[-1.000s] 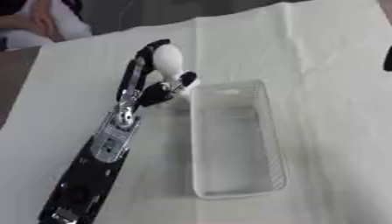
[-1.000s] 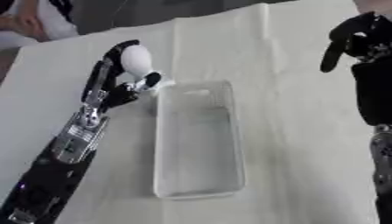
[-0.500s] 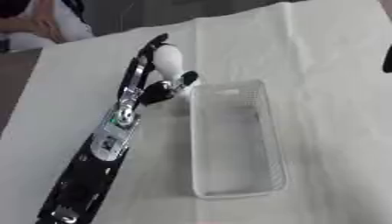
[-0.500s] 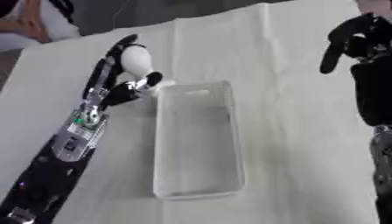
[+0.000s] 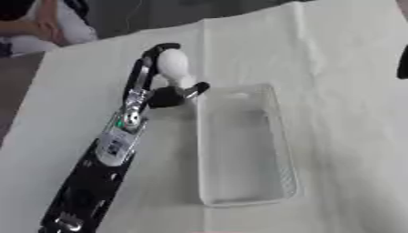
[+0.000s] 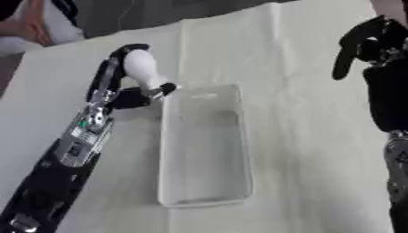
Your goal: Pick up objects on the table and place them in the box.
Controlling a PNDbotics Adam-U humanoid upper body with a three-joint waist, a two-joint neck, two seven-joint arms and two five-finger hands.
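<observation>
Left hand (image 5: 162, 86) curled around white object (image 5: 175, 67), just beside clear box (image 5: 243, 145) at its 11 o'clock corner, on white table (image 5: 343, 113).

My left hand (image 5: 159, 86) is matt black plastic with dull silver metal at the joints, and its fingers are curled round a smooth, faintly glossy white bulb-shaped object (image 5: 173, 65) that looks like plastic. The clear rectangular plastic box (image 5: 243, 145) has thin, slightly shiny walls. Under it lies a pale cream cloth table cover (image 5: 334, 104), matt and softly creased. My right hand (image 6: 368, 43) looks matt black too.
</observation>
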